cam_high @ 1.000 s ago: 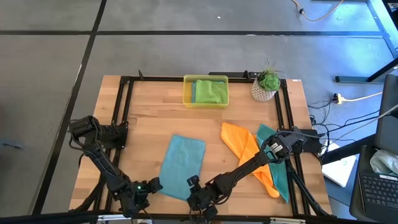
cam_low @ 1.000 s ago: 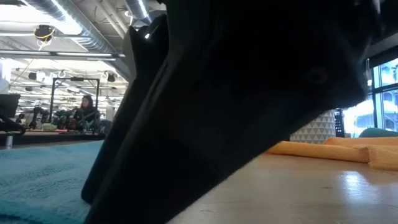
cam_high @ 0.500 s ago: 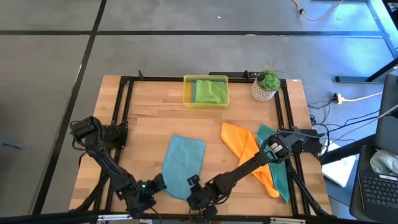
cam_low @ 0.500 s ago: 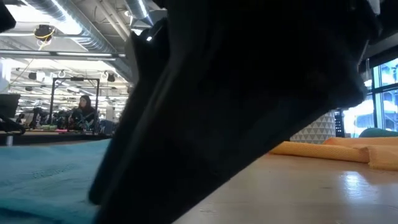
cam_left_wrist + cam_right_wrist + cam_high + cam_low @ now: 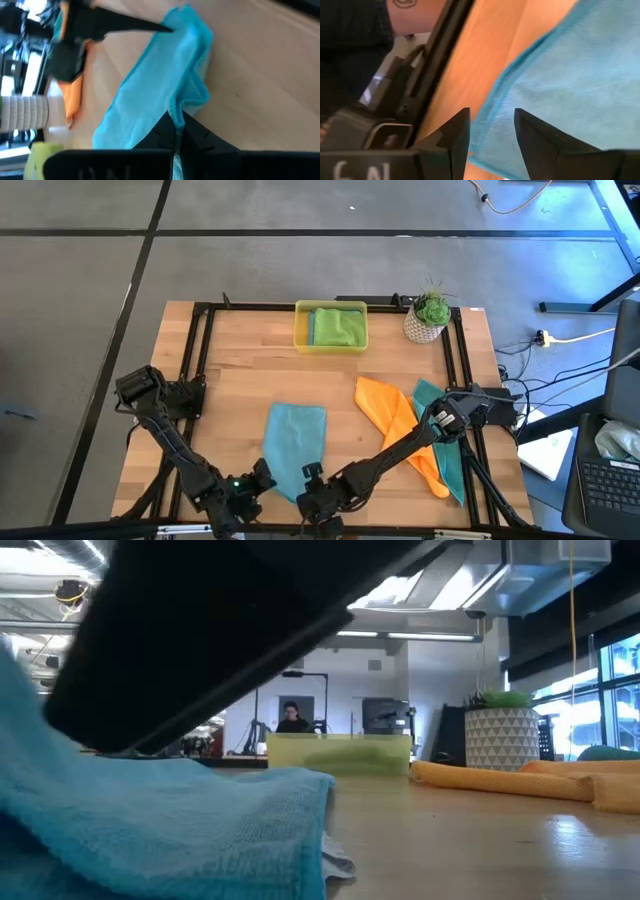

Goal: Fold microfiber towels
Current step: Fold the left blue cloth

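I see the blue towel (image 5: 293,442) lying on the table (image 5: 240,395) near its front edge, between the two arms. Its near left corner is pinched in the left gripper (image 5: 256,482), whose fingers (image 5: 167,131) are closed on the cloth edge, as the left wrist view shows. In the low view that near edge stands bunched above the wood.

The right gripper (image 5: 312,485) sits at the towel's near right corner. Its fingers (image 5: 456,132) stand parted over the cloth edge; I cannot tell whether they touch it.

An orange towel (image 5: 398,425) lies to the right of the blue one, partly over a teal towel (image 5: 448,450) at the table's right side. At the far edge, a yellow tray (image 5: 300,330) holds folded green and blue cloths (image 5: 336,326). A potted plant (image 5: 429,315) stands near the far right corner.
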